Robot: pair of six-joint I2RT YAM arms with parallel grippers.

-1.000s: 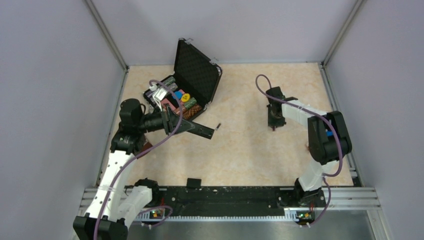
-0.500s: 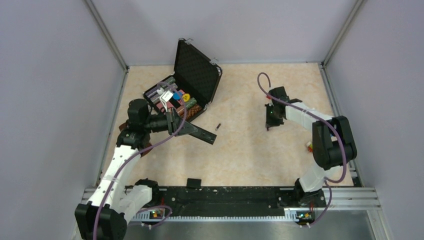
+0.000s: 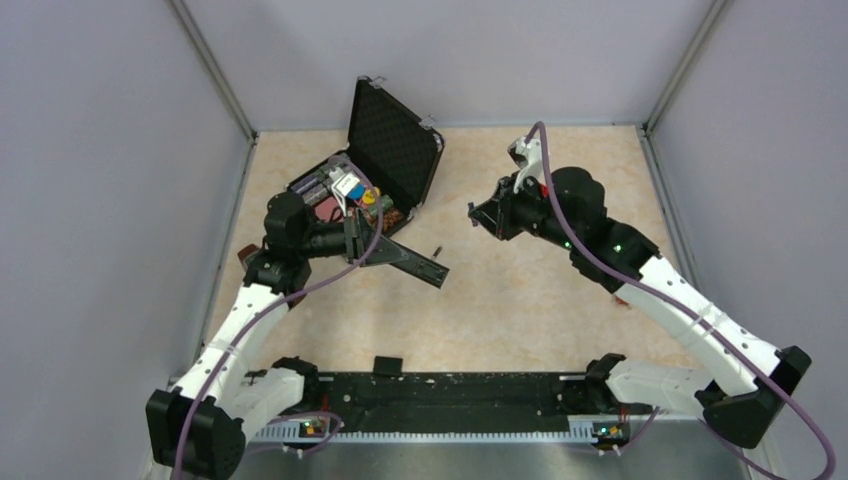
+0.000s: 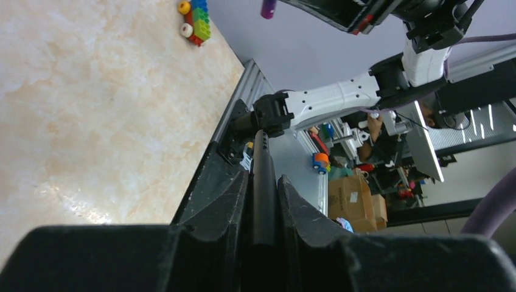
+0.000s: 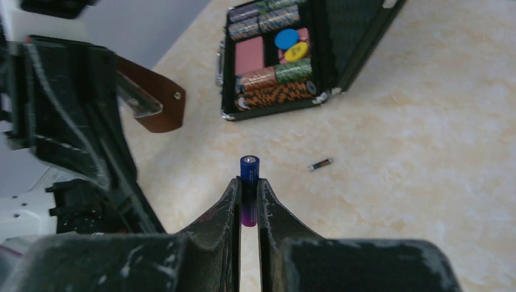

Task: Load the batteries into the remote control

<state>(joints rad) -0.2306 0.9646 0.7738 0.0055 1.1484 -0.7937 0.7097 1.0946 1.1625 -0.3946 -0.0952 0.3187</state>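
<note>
The left gripper point(image 3: 362, 248) pinches the remote control point(image 3: 415, 263) tight by one end. The remote control is held up over the table point(image 3: 500, 320). It sticks out to the right and a little toward the near side. In the left wrist view the remote control point(image 4: 264, 164) shows its thin edge, squeezed between the two black fingers point(image 4: 222, 194).

The right gripper point(image 3: 478, 214) is up in the air, to the right of the remote control and a bit farther back. Its jaws pinch the held battery point(image 5: 249, 169). This battery is blue at the top and purple lower down. It stands between the fingers point(image 5: 225, 207), and its top pokes out past them.

The loose battery point(image 3: 436, 250) lies flat on the table, just beside the far edge of the remote control and between the two grippers.

The black case point(image 3: 395, 140) stands open at the far left, with poker chips point(image 5: 277, 73) inside it. A small black cover point(image 3: 387, 365) lies at the near edge of the table. Some toy bricks point(image 4: 195, 21) lie near the right edge.
</note>
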